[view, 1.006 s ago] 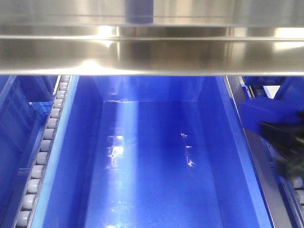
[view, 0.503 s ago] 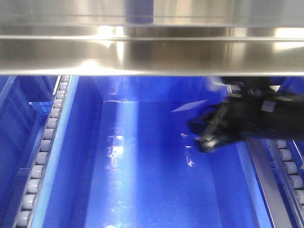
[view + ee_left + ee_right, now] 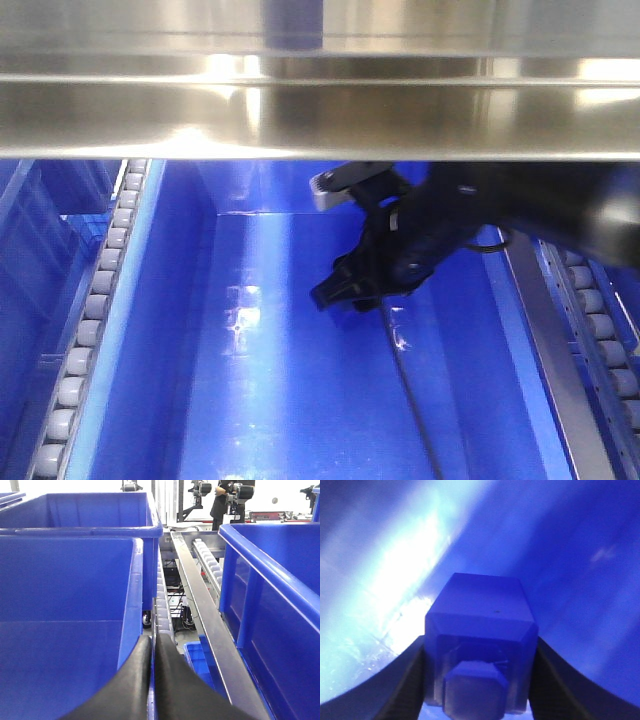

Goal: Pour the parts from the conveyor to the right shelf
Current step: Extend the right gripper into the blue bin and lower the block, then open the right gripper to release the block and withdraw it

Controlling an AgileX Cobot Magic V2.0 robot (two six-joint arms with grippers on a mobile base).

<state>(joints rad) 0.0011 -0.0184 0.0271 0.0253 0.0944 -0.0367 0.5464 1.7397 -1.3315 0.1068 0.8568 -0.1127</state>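
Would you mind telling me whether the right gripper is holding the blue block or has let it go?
Holding it: the right gripper's dark fingers press both sides of the blue block.

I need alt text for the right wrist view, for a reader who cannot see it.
A small bright-blue plastic block with bevelled shoulders and a short knob sits clamped in the right gripper, one black finger on each side. Behind it is the glossy deep-blue plastic bin surface, with a bright glare at left.

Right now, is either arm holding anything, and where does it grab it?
The right gripper clamps a small bright-blue plastic block by its two opposite side faces, above the large deep-blue plastic bin. The left gripper is shut and holds nothing.
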